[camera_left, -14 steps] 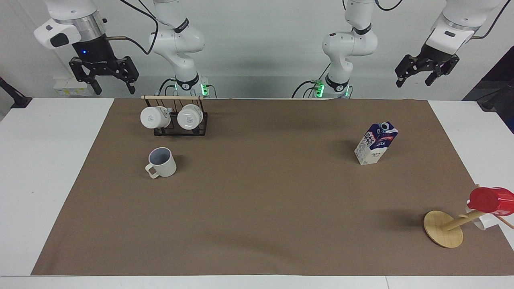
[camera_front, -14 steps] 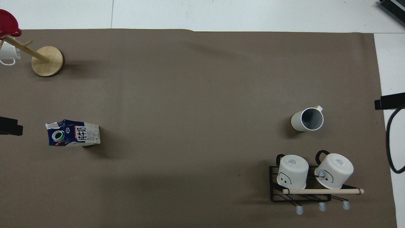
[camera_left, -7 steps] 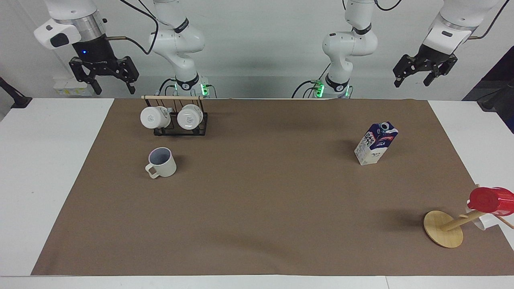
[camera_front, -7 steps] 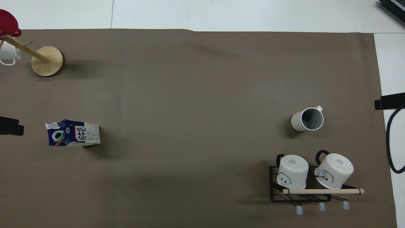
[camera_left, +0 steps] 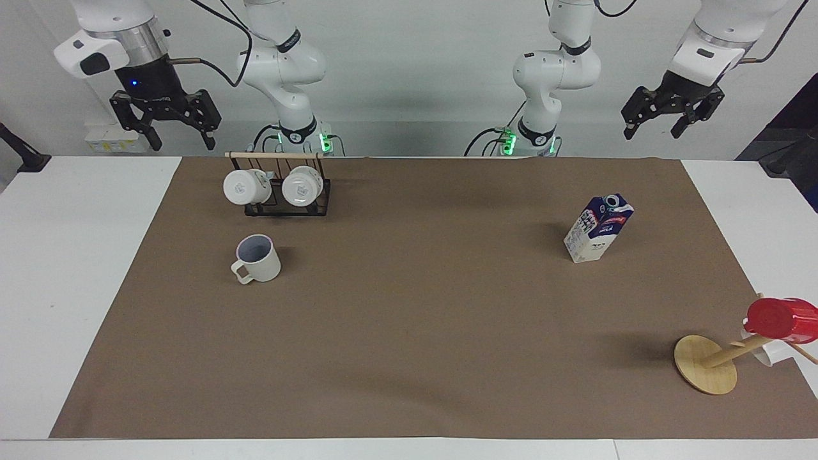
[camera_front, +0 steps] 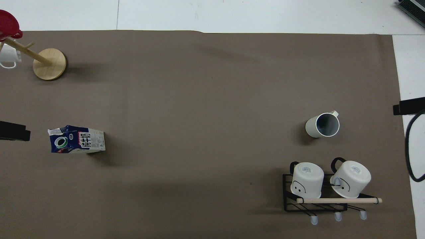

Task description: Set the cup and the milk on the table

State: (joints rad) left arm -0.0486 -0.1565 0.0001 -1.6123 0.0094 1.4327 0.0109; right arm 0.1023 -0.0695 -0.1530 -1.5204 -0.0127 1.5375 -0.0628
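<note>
I see both grippers, left [camera_left: 658,118] and right [camera_left: 165,128], raised, spread wide, empty; cream-white loop-handled cup [camera_left: 257,259] and blue-and-white gable-top milk carton [camera_left: 598,229] stand on the brown-sheeted white table [camera_left: 409,332].

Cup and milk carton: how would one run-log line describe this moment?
cup: upright on table | milk carton: upright on table | left tool, right tool: open, raised

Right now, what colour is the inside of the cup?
Lavender-grey inside the cup, seen best in the facing view.
</note>
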